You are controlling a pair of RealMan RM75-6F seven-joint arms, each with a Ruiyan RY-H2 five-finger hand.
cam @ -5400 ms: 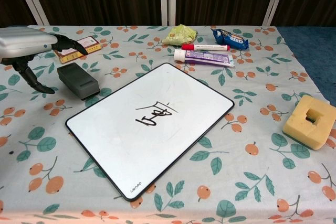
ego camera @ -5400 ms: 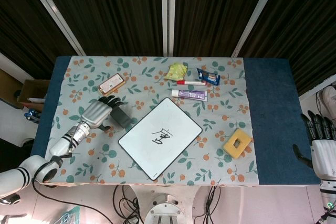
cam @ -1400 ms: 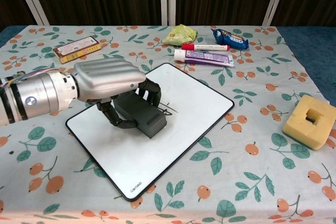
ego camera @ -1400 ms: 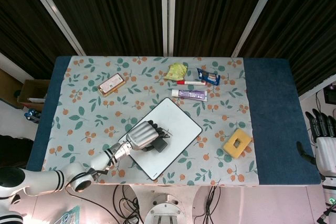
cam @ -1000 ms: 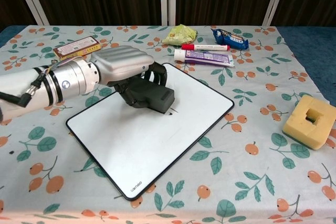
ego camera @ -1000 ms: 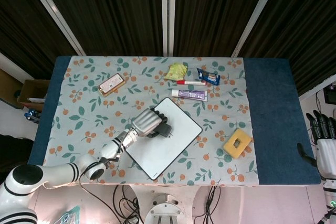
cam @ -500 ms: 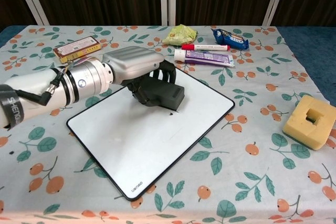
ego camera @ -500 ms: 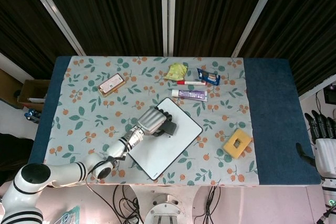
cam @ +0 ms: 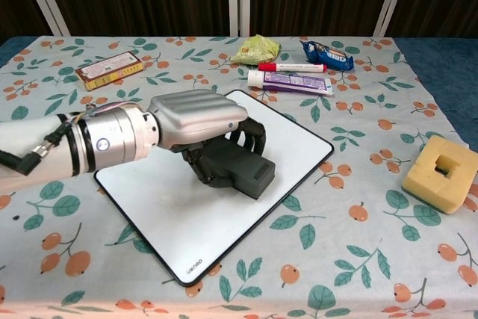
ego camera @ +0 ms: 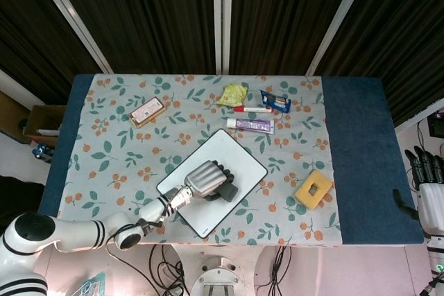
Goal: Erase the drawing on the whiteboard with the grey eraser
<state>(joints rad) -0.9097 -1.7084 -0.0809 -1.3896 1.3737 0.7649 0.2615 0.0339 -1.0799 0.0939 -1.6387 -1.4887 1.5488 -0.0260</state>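
Note:
The whiteboard [cam: 187, 214] [ego camera: 236, 154] lies tilted in the middle of the flowered cloth, and its visible surface shows no drawing. My left hand [cam: 196, 125] [ego camera: 206, 178] grips the grey eraser [cam: 240, 169] [ego camera: 227, 191] and presses it flat on the board's middle, hiding the spot beneath. My right hand [ego camera: 427, 188] hangs off the table's right edge in the head view, fingers spread and holding nothing.
A yellow sponge block [cam: 441, 173] sits at the right. Behind the board lie a purple tube [cam: 293, 81], a red marker [cam: 291, 67], a blue snack packet [cam: 327, 54] and a yellow-green wrapper [cam: 256, 48]. A flat box [cam: 112, 69] lies at the back left.
My left hand has dragged the eraser from the board's far corner toward its near middle. The last small mark seen half a second ago no longer shows.

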